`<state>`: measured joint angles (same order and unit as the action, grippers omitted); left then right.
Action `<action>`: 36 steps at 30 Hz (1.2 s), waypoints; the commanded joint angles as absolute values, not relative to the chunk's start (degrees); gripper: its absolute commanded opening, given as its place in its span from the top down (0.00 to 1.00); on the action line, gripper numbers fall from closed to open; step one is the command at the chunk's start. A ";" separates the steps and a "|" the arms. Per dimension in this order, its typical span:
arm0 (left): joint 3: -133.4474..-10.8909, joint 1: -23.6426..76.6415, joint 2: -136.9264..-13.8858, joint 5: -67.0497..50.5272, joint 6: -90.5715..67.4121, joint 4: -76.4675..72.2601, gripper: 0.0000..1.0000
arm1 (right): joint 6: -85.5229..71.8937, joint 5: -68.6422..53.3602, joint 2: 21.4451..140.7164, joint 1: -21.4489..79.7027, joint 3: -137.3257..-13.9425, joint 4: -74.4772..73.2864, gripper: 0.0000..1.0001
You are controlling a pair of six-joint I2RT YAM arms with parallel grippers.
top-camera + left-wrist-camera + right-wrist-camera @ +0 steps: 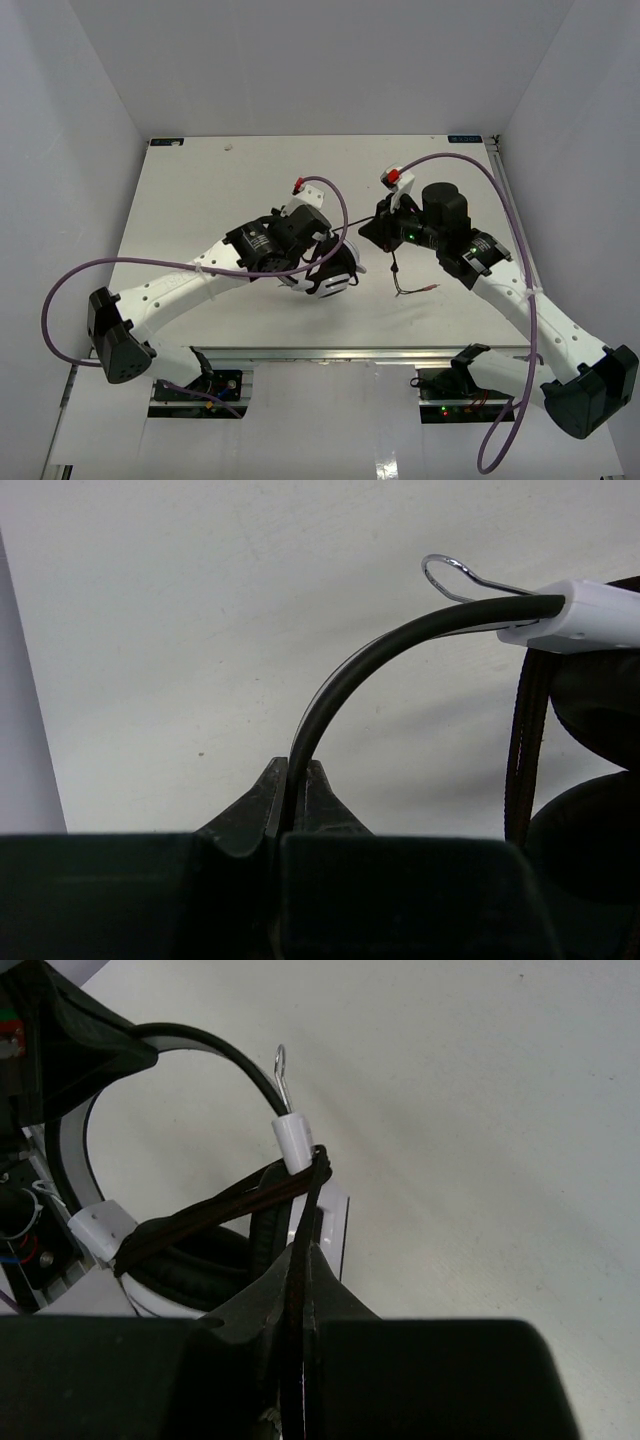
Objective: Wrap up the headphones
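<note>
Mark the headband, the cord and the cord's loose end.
headband (380, 652), left wrist view, dark curved middle.
cord (205, 1215), right wrist view, bundled taut strands.
loose end (430, 287), top external view, its reddish tip.
</note>
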<state>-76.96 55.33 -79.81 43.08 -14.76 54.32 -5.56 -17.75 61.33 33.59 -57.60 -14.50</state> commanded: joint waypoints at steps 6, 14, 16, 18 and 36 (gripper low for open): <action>-81.68 55.02 -83.08 54.97 -25.89 58.81 1.00 | -7.86 -21.87 58.13 40.99 -53.63 -8.21 0.92; -85.56 54.09 -85.19 57.51 -36.37 62.19 1.00 | -11.95 -15.87 56.80 52.69 -46.95 0.51 0.86; -85.87 53.98 -85.05 57.60 -38.79 62.91 1.00 | -12.50 -13.03 57.17 55.29 -45.14 2.89 0.85; -85.80 53.96 -84.30 57.34 -40.07 62.77 1.00 | -13.09 -11.17 57.70 57.13 -43.42 4.72 0.85; -79.74 53.70 -68.36 47.07 -41.59 53.89 1.00 | -9.95 5.61 64.65 66.81 -25.22 29.59 0.78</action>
<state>-79.98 54.12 -73.03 48.78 -38.41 60.86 -12.01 1.99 63.01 65.88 -27.67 20.74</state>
